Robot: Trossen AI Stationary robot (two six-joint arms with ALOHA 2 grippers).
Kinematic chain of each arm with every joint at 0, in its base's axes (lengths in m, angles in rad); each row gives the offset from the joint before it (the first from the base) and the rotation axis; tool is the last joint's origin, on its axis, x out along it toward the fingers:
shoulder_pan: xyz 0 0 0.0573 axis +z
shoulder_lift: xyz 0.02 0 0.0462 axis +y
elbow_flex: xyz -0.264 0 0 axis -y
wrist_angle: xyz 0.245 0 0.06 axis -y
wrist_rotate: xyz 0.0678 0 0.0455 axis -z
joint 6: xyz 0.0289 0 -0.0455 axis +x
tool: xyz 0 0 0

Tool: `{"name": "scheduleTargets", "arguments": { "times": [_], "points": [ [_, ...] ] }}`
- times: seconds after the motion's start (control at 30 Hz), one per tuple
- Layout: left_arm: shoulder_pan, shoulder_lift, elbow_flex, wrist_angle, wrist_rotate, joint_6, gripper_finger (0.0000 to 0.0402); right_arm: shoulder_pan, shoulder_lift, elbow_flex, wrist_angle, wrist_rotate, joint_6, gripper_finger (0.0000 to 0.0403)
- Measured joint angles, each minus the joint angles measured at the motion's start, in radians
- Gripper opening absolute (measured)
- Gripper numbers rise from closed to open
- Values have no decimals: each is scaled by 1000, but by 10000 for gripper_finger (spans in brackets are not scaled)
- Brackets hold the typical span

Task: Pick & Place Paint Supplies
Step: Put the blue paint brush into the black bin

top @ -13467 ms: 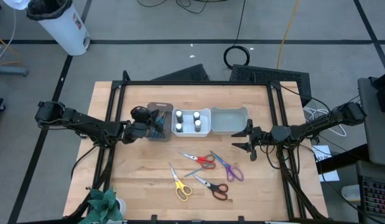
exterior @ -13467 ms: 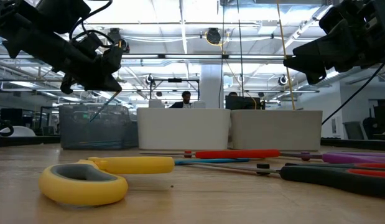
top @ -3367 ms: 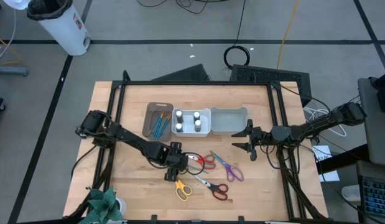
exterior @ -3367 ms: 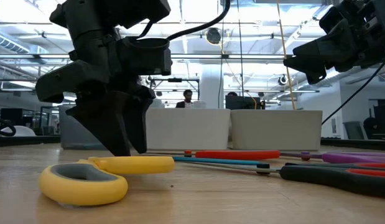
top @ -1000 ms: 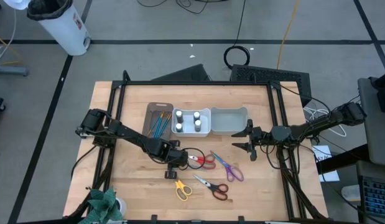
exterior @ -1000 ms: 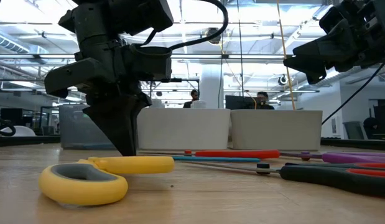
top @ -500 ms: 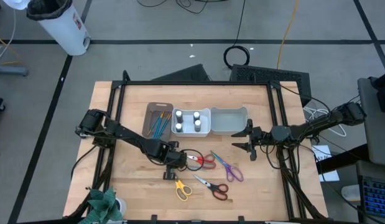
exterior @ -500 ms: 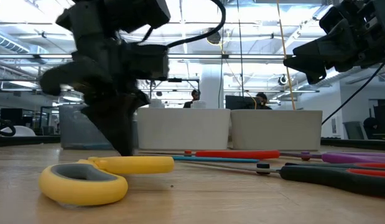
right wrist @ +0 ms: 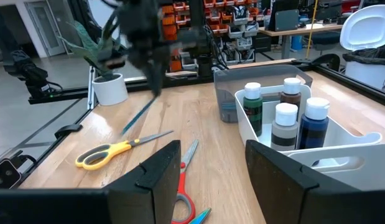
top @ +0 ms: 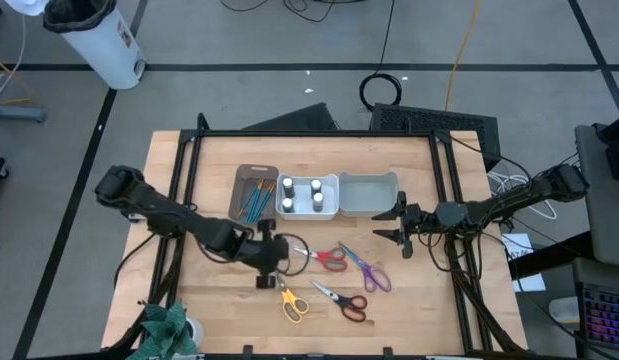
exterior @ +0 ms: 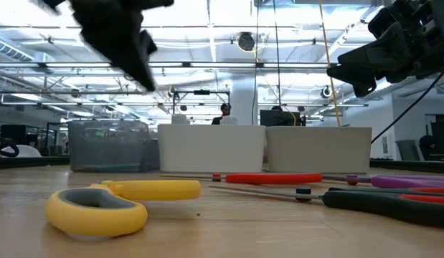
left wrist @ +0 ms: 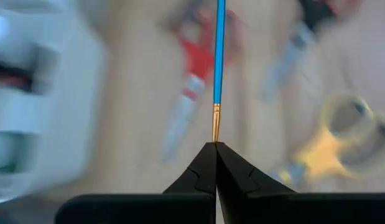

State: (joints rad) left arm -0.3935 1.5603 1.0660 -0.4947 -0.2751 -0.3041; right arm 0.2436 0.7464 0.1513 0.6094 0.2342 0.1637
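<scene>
Brush pickup under way, scissors waiting

Left end effector [left wrist: 215, 149] is clamping a teal brush [left wrist: 219, 50], lifting it off the counter [top: 409, 300] where it lay a second ago, heading toward the brush bin [top: 254, 193] at eleven o'clock. Bottles [top: 302, 194] are sitting binned; four scissors [top: 329, 258] are lying loose. Right end effector [top: 397, 222] is hovering, fingers apart.

Around your workspace
You have three bins in a row on the wooden table [top: 409, 300]: brown bin [top: 241, 178], white bin [top: 332, 210], grey bin [top: 369, 195]; a potted plant [top: 167, 328] sits at the near-left corner.
</scene>
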Motion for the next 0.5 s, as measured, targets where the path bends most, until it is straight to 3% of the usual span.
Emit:
{"name": "scheduleTargets", "arguments": {
  "times": [0.17,0.5],
  "points": [
    [-14,-90,-18,15,-204,-43,1,0,0,0,0,0,0,171],
    [15,-353,-304,296,-202,14,0,0,0,0,0,0,0,171]
  ]
}}
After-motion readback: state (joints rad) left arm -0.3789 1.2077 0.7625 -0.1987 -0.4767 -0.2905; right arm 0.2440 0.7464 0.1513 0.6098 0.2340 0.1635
